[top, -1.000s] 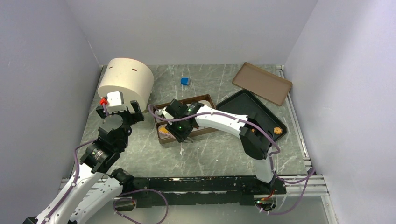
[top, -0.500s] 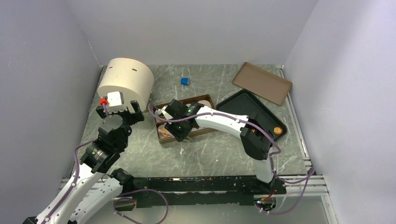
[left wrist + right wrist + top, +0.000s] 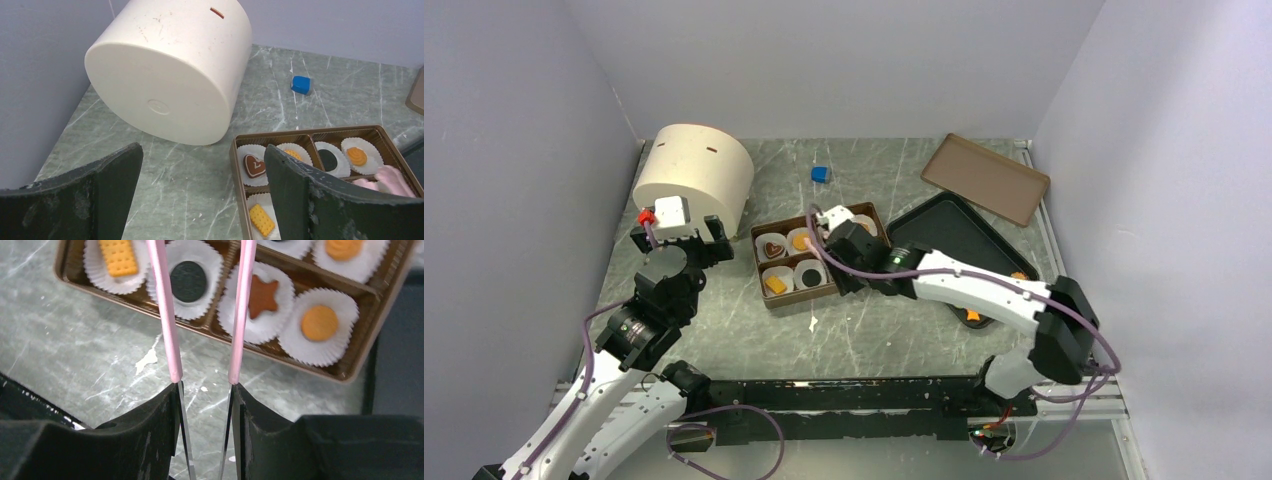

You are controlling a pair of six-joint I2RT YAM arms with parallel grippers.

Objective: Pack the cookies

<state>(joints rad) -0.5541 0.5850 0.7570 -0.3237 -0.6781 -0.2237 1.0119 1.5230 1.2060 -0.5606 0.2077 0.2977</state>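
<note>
A brown box (image 3: 757,262) holds cookies in white paper cups: a brown heart (image 3: 773,248), an orange round (image 3: 801,241), an orange square (image 3: 775,285) and a black round (image 3: 809,275). My right gripper (image 3: 849,245) hovers over the box's right half, shut on pink tongs (image 3: 826,216). In the right wrist view the tongs (image 3: 167,315) stand apart with nothing between them above the black round (image 3: 188,281), brown star (image 3: 262,295) and orange round (image 3: 320,322). My left gripper (image 3: 200,190) is open and empty, left of the box (image 3: 234,165).
A black tray (image 3: 954,225) right of the box holds two orange cookies (image 3: 972,315), (image 3: 1018,279). A brown lid (image 3: 984,178) lies at the back right. A blue cube (image 3: 821,174) and a large white cylinder (image 3: 694,175) stand behind the box.
My right arm has drawn back to the right, from the box's left compartments to its right half, uncovering the cookies there. The left arm has not moved.
</note>
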